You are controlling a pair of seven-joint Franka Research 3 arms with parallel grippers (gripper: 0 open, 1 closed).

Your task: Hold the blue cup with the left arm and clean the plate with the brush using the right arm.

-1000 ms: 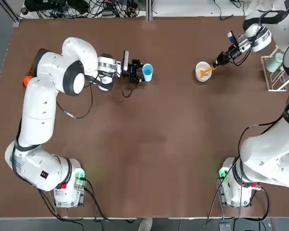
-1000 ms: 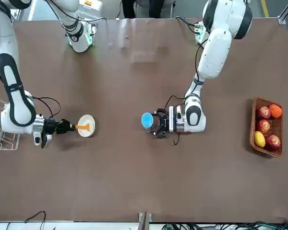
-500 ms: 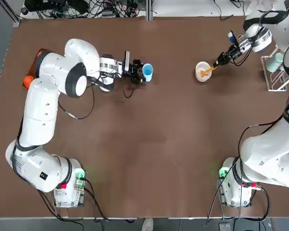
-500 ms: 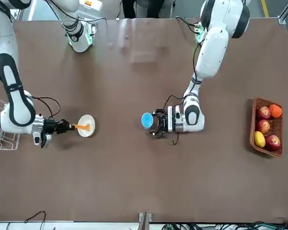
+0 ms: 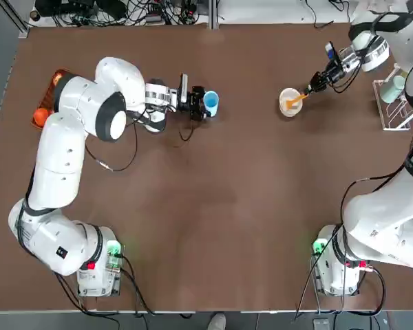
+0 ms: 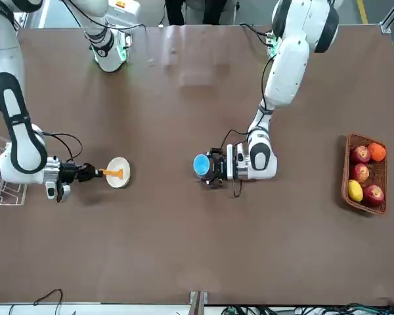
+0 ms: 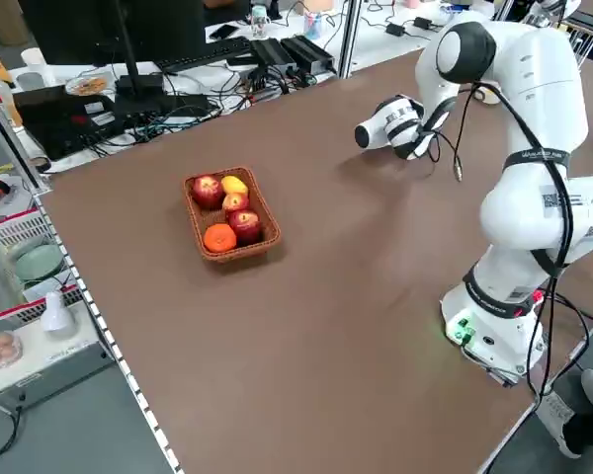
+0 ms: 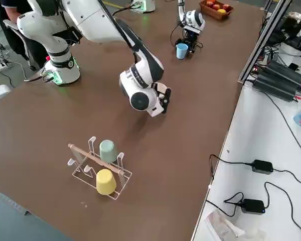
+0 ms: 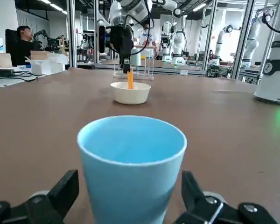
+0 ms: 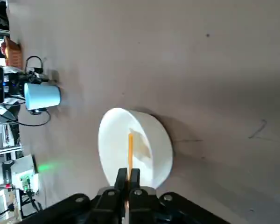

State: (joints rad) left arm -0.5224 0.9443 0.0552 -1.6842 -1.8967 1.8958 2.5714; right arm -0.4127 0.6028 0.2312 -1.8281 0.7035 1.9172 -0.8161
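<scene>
We see the left claw [image 5: 200, 104] lying low over the table [image 5: 213, 206], its fingers spread about as wide as the blue cup [image 5: 210, 103] and standing on both sides of it. In the left wrist view the two fingertips [image 9: 67, 189] are just beside the cup wall; we cannot tell if they touch it. The cup is upright at about 11 o'clock from the table centre in the top view. It is a smooth light-blue plastic cylinder, a little wider at the rim, and empty inside.

The right claw [image 5: 314, 84] is closed narrow on the brush [image 5: 296, 100], a thin orange stick. Its free end reaches into the plate [image 5: 288, 102], which looks more like a small round cream-white bowl with smooth walls. It stands at about 1 o'clock, well apart from the cup.

A wire rack [image 5: 394, 104] with cups is near the table's 2 o'clock edge. A woven basket [image 6: 366, 173] with fruit is at the 10 o'clock side.
</scene>
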